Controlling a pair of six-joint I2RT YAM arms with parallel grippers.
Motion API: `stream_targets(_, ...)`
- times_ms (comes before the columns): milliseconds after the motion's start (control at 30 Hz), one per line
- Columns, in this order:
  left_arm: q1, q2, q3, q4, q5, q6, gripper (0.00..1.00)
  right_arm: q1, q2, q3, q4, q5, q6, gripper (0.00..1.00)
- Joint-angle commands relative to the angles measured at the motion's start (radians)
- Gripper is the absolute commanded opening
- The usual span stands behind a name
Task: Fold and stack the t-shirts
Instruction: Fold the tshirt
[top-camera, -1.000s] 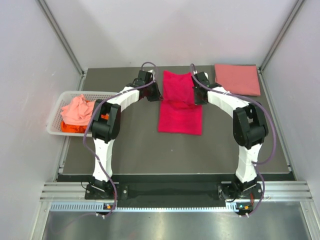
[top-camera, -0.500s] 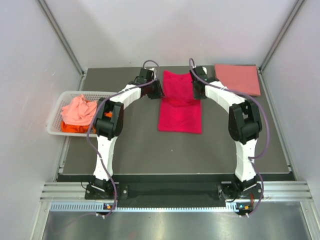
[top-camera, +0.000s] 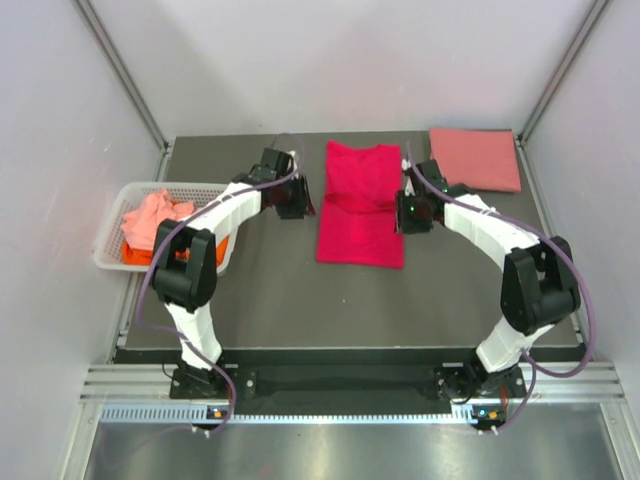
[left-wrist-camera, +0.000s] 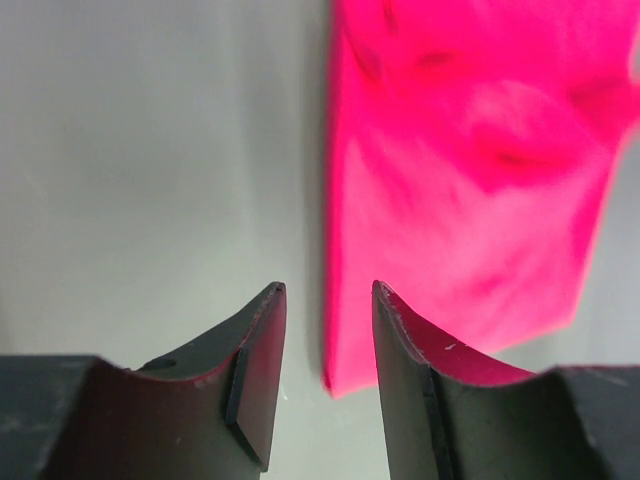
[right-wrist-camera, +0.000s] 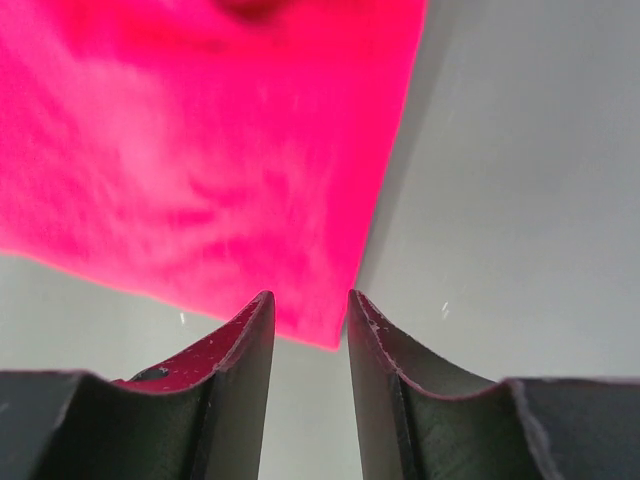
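Note:
The bright magenta-red t-shirt (top-camera: 361, 205) lies flat in the middle of the table, its far part beyond the near part, with a fold across the middle. My left gripper (top-camera: 300, 199) hovers just off the shirt's left edge, jaws open and empty; the left wrist view shows the shirt (left-wrist-camera: 470, 170) ahead of the gripper (left-wrist-camera: 325, 300). My right gripper (top-camera: 405, 214) hangs by the right edge, also open and empty, with a shirt corner (right-wrist-camera: 210, 160) beyond the gripper (right-wrist-camera: 308, 305). A folded salmon pink t-shirt (top-camera: 475, 158) rests at the back right. A pale coral t-shirt (top-camera: 150, 218) is crumpled over an orange one (top-camera: 140, 256).
The white slotted basket (top-camera: 108, 255) holding the crumpled shirts stands on the table's left edge. Grey walls and metal frame posts enclose the back and sides. Both arms arch inward from their bases at the near edge.
Both grippers have opened and let go of the magenta-red shirt, then drawn back from its middle toward its sides. The shirt's far part now lies spread flat.

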Motion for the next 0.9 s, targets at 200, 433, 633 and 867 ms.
stream_targets(200, -0.066, -0.107, -0.236, 0.08, 0.154, 0.019, 0.44, -0.014, -0.089, -0.214, 0.114, -0.119, -0.03, 0.37)
stream_targets(433, -0.117, -0.117, -0.304, 0.097, 0.097, 0.043, 0.45, -0.037, -0.055, -0.299, 0.182, -0.168, -0.056, 0.37)
stream_targets(633, -0.119, -0.085, -0.33, 0.15, 0.146, 0.031, 0.43, -0.04, -0.061, -0.346, 0.237, -0.211, -0.062, 0.35)
stream_targets(867, -0.12, -0.084, -0.319, 0.112, 0.137, 0.011, 0.0, -0.043, -0.065, -0.36, 0.26, -0.201, -0.059, 0.1)
